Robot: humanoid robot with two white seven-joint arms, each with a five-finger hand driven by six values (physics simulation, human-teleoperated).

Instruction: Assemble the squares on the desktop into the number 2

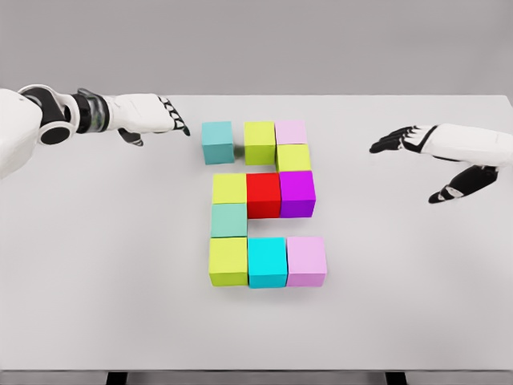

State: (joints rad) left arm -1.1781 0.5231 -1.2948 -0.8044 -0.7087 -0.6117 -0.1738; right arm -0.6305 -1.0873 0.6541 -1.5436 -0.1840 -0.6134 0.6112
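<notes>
While both arms hover above the pale grey tabletop [96,305], I see the coloured cubes forming a digit 2 whose long axis runs away from me, top row farthest. That top row's teal cube [217,142] sits slightly apart from the lime-green cube [260,142] beside it. Behind the table is a plain grey wall. My left hand [152,115] floats just left of the teal cube, fingers relaxed and holding nothing; my right hand [433,152] hangs well right of the figure, fingers spread, also empty.
</notes>
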